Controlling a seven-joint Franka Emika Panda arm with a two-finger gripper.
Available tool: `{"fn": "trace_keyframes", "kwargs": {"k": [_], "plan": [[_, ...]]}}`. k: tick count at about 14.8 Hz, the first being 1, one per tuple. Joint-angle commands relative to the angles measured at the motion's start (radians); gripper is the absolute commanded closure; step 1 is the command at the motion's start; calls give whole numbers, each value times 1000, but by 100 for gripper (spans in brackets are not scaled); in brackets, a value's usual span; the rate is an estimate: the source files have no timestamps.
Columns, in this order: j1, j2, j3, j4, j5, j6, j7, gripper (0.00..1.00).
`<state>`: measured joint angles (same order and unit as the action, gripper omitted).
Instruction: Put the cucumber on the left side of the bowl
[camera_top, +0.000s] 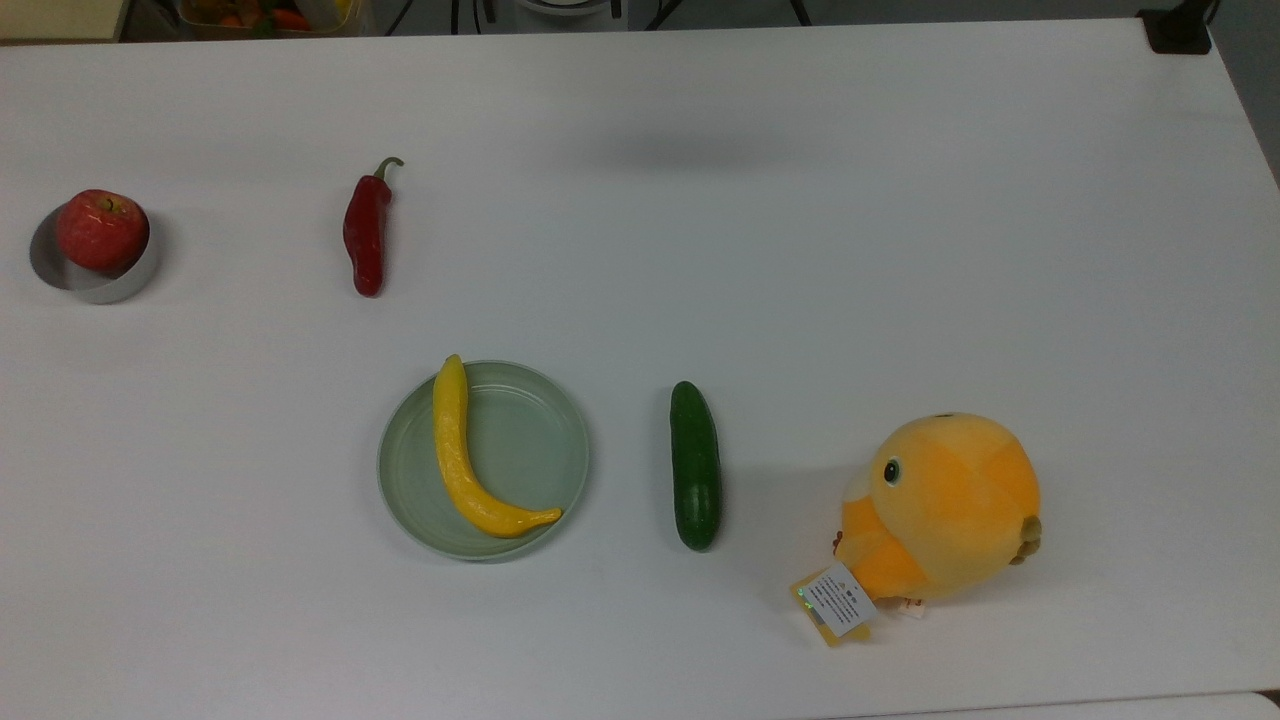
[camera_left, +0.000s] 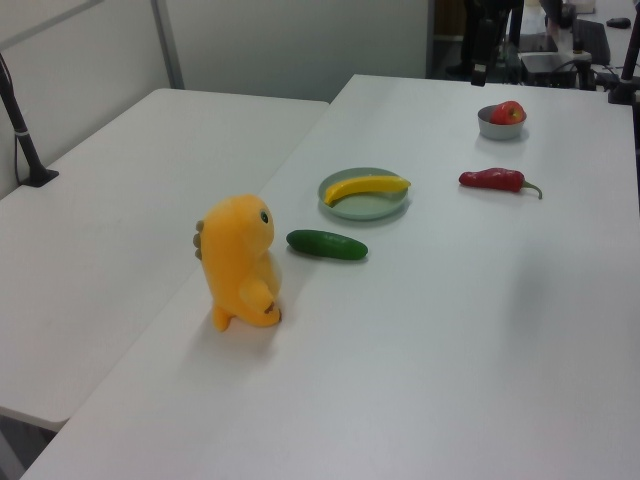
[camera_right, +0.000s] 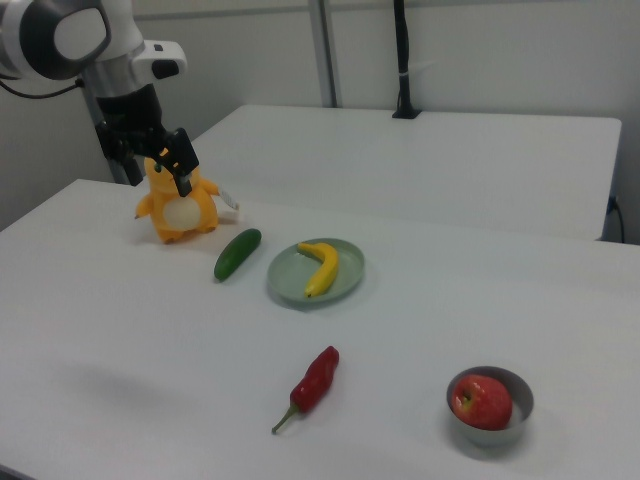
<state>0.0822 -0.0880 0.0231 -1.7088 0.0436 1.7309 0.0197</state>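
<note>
The dark green cucumber (camera_top: 695, 465) (camera_left: 327, 244) (camera_right: 237, 253) lies flat on the white table, between the pale green dish and the orange plush toy. The small metal bowl (camera_top: 100, 290) (camera_left: 488, 127) (camera_right: 520, 425) stands far off at the top view's left edge with a red apple (camera_top: 101, 229) in it. In the right view my gripper (camera_right: 152, 168) hangs open and empty in the air at the upper left, in front of the plush toy, well apart from the cucumber.
A pale green dish (camera_top: 540, 440) holds a curved yellow fruit (camera_top: 462, 470). A red chili (camera_top: 366, 236) lies between dish and bowl. The orange plush toy (camera_top: 940, 510) sits at the top view's right of the cucumber. A second white table (camera_left: 120, 220) adjoins.
</note>
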Motion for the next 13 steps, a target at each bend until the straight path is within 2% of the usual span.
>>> {"fn": "trace_keyframes", "kwargs": {"k": [1, 8, 13], "plan": [[4, -12, -25, -9, 10, -13, -49, 0], [17, -1, -22, -20, 10, -22, -90, 0], [62, 71, -19, -14, 15, 24, -83, 0]]}}
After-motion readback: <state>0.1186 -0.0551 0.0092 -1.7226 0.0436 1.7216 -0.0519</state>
